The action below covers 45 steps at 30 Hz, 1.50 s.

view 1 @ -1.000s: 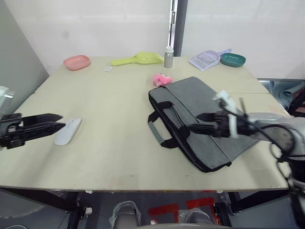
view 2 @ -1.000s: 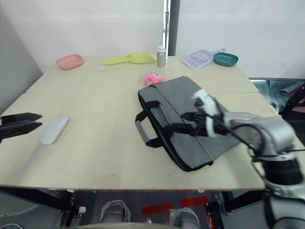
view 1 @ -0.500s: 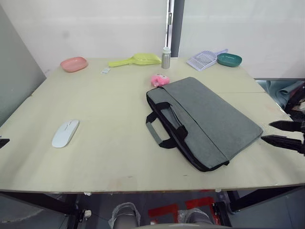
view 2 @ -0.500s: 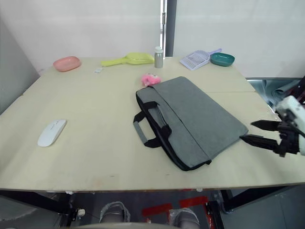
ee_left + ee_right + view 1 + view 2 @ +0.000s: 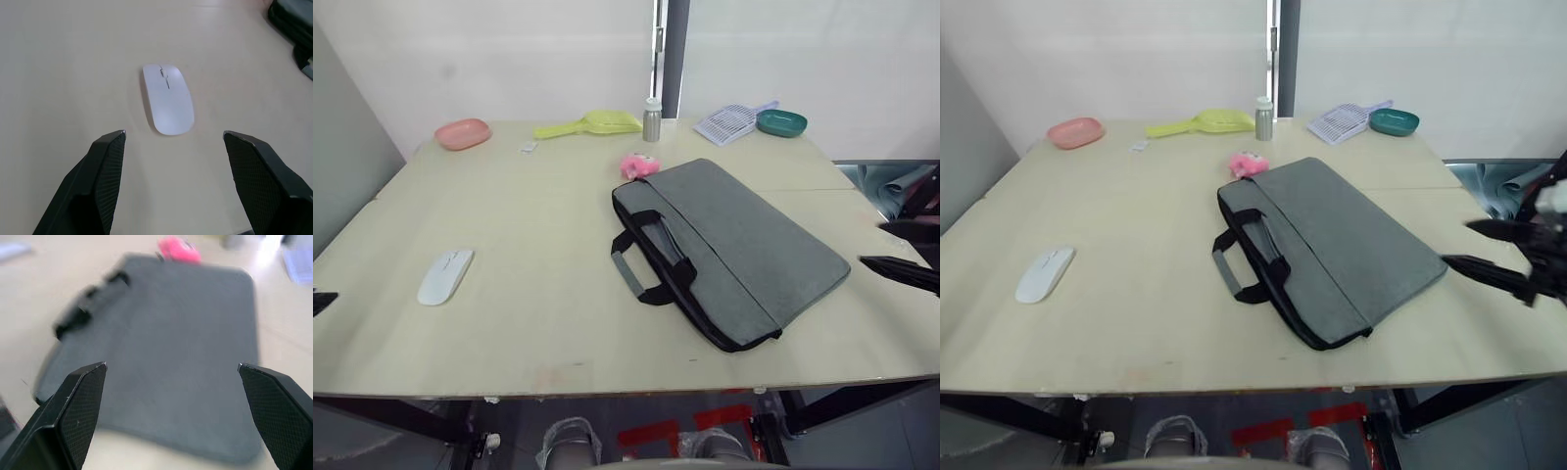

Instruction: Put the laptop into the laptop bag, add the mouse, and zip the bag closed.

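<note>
On the left, the left gripper has its fingers spread wide and empty, and the mouse lies flat on the worktop just ahead of the gap between them, clear of both tips. It looks light, hard and smooth, with a low rounded back, so it is likely to slide or squirt out under an off-centre squeeze. The safest hold is probably across its narrow width, one finger on each long side, low down near the worktop.

Further right, the laptop bag lies flat and askew, well apart from the mouse and directly ahead of the right gripper. One of its two grey-and-black handles flops onto the worktop on the side facing the mouse. The fabric is soft and will likely sag and fold when lifted by one point; the handles or the black-edged rim near the zip look like the firmest places to pinch. The zip pull is too small to make out, and whether the zip is open I cannot tell. No bare laptop is to be seen on the worktop; the bag lies evenly filled, so it may already be inside, which would make the bag heavier and stiffer.

The right gripper's fingers are spread wide too, holding nothing, with the bag's near corner ahead of them. A pink plush toy touches the bag's far corner.
</note>
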Each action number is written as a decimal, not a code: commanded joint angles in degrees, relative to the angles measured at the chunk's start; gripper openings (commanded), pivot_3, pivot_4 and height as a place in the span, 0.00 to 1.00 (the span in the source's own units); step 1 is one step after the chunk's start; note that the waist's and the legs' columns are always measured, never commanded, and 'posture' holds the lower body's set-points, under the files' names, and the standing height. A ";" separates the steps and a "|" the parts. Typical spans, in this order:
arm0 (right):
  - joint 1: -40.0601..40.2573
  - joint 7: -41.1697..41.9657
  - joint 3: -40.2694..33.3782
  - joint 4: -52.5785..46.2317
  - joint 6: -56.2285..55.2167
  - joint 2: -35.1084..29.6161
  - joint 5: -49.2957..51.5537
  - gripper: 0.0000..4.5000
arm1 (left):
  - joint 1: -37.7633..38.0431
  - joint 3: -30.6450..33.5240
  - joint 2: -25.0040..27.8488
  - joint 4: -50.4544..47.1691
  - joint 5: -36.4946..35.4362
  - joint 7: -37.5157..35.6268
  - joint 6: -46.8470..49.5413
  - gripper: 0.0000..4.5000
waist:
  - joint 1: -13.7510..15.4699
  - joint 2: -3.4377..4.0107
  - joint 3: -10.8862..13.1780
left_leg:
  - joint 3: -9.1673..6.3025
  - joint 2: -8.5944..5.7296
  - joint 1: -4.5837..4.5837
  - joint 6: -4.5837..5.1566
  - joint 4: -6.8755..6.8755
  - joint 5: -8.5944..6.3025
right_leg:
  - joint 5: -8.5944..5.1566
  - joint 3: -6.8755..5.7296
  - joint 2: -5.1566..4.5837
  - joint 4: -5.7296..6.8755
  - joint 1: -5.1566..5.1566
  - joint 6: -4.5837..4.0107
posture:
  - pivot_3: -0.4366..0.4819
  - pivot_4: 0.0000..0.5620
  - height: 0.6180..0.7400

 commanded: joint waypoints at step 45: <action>-28.21 -23.81 31.88 -21.91 10.39 11.82 12.18 1.00 | -32.58 -30.63 -16.43 15.08 13.28 25.88 -11.98 0.99 | 1.09 -0.42 -0.28 | -0.26 -0.02 -0.16 -0.11 0.43 0.01 | 0.00 -0.09 0.01 0.46 0.00 -0.03 | 0.48 0.27 1.00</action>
